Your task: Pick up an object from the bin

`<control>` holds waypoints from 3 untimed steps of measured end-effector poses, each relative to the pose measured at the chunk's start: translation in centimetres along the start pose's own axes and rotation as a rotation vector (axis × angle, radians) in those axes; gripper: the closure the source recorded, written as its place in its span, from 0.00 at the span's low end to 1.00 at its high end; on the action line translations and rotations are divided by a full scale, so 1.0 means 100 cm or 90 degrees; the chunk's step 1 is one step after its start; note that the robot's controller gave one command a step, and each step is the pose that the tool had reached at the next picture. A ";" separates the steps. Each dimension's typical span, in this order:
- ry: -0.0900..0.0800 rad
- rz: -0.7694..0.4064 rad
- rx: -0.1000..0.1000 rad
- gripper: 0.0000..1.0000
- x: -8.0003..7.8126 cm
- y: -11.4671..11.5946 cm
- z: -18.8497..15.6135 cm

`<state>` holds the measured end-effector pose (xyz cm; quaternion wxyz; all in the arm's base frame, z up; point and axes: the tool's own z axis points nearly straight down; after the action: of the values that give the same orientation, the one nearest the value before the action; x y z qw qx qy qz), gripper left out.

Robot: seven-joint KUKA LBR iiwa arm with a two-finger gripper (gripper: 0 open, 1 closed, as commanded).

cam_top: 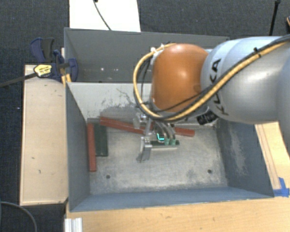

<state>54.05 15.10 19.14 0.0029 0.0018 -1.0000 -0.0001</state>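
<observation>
My gripper (pixel 146 151) hangs low over the middle of the bin floor, under the orange wrist cover. A long thin red-brown stick (pixel 120 125) lies across the floor just behind it, running from the left centre to the right and passing under the gripper body. One grey fingertip reaches down to the floor in front of that stick. Nothing shows between the fingers. Further left, a dark green block (pixel 102 140) and a red-brown bar (pixel 92 147) lie side by side along the left wall.
The arm and its cables come in from the right and cover the back right of the bin. The sloping left wall stands close to the two bars.
</observation>
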 end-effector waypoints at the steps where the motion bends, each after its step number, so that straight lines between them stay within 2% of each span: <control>1: -0.001 0.011 0.001 0.00 -0.033 -0.043 0.090; 2: -0.002 -0.110 0.002 0.00 -0.045 -0.141 0.121; 3: -0.005 -0.110 0.000 1.00 -0.046 -0.136 0.119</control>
<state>58.68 1.49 7.23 -0.0012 0.0878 -0.9961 -0.0005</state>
